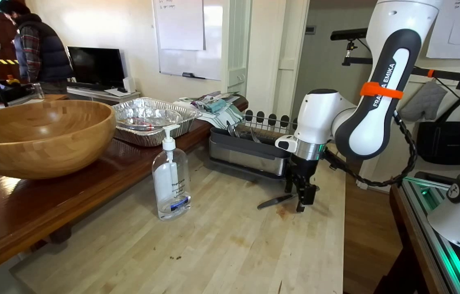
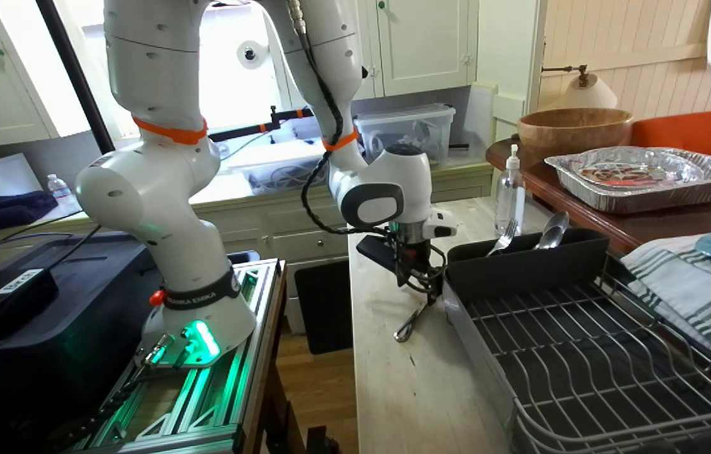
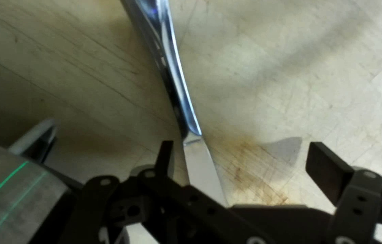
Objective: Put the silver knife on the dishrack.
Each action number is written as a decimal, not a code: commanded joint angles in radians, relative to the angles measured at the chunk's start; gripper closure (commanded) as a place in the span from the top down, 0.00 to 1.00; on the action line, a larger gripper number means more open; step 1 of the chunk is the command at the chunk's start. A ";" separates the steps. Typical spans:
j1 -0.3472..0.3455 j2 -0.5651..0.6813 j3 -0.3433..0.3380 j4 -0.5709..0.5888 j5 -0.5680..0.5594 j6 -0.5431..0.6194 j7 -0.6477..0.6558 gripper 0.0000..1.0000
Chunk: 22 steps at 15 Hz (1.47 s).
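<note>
Silver knife [image 3: 183,105] lies on the pale wooden table [image 1: 213,245], and in the wrist view I see its long axis pass from near to far between the parted fingers of my gripper [image 3: 246,162], closer to the left one.

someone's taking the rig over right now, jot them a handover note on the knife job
Claw: open, holding nothing, down low at the silver knife.
Knife: lying on the light wooden table; in the wrist view it shows between the open jaws, nearer the picture's left one.
Dishrack: same table, close beside the claw; fork and spoon lean in its dark holder.
Done: claw positioned at the knife.
Left: grasp, lift, set it on the rack; I'd watch the rack's near side.
</note>
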 commanded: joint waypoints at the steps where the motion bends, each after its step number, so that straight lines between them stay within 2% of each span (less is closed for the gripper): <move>1: 0.049 -0.002 -0.060 0.035 -0.058 -0.046 -0.015 1.00; 12: 0.164 0.025 -0.133 0.105 -0.143 -0.079 -0.010 1.00; 13: 0.170 0.029 -0.137 0.111 -0.147 -0.082 -0.010 0.75; 14: 0.176 0.034 -0.142 0.117 -0.152 -0.084 -0.010 0.74; 17: 0.191 0.041 -0.158 0.128 -0.164 -0.087 -0.006 0.50; 18: 0.197 0.044 -0.165 0.131 -0.170 -0.087 -0.004 0.63; 19: 0.201 0.047 -0.171 0.135 -0.175 -0.088 -0.002 0.89; 20: 0.205 0.052 -0.175 0.137 -0.179 -0.088 -0.002 0.90; 21: 0.207 0.057 -0.175 0.140 -0.181 -0.089 -0.003 0.95; 22: 0.206 0.063 -0.173 0.144 -0.180 -0.091 -0.006 0.88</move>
